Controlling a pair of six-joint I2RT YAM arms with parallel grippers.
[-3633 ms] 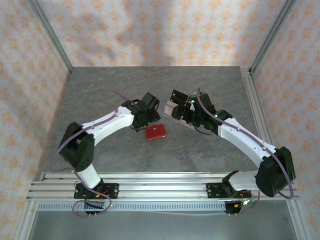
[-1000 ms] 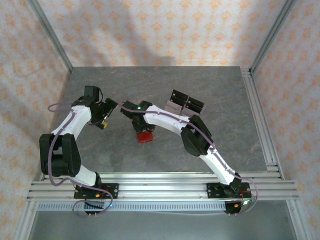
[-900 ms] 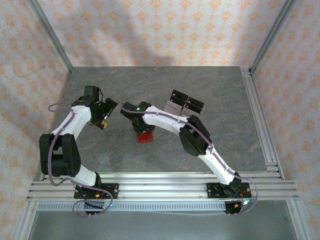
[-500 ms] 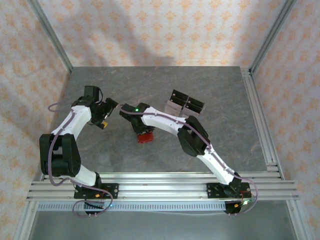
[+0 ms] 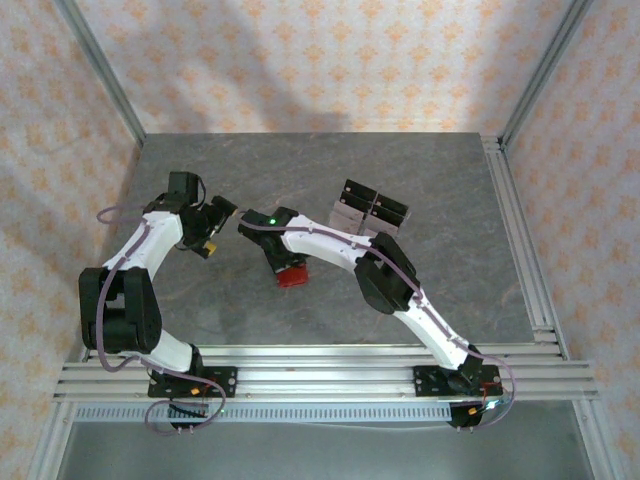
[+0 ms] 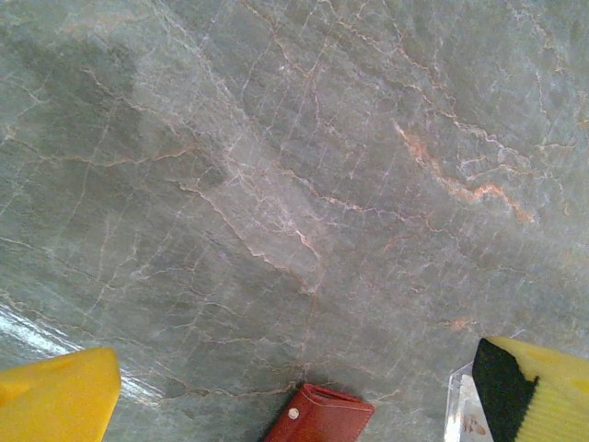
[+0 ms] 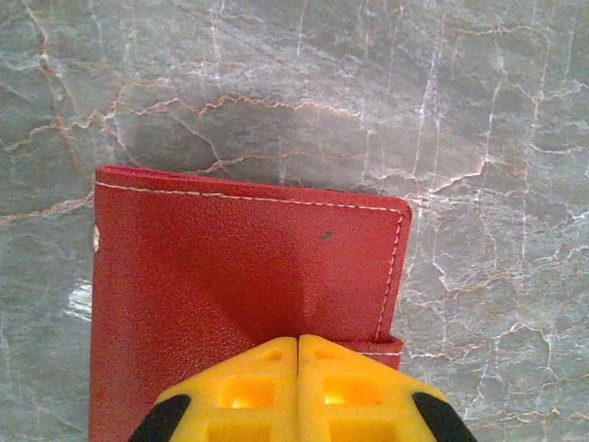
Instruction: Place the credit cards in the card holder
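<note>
1. In the right wrist view, the right gripper is clenched. Its two yellow fingers meet at the bottom centre of the frame with no gap, and nothing shows between them.
2. The fingers overlap the lower edge of the red card holder. Whether they press on the leather cannot be told.
3. The card holder lies flat and closed on the grey marbled table. White stitching runs along its upper and right edges, and a small stud sits at its left edge. A short tab pokes out just right of the fingers.
4. In the top view, the card holder sits a little left of the frame's centre, under the tip of the right gripper.
5. The left gripper is to the left of centre, apart from the card holder.
6. In the left wrist view, the left gripper is spread wide, with its yellow fingers in the two lower corners. Between them are bare table and a corner of the card holder, at the bottom edge.
7. The credit cards are a grey and black cluster on the table, above and right of centre. They lie well apart from the card holder.
</note>
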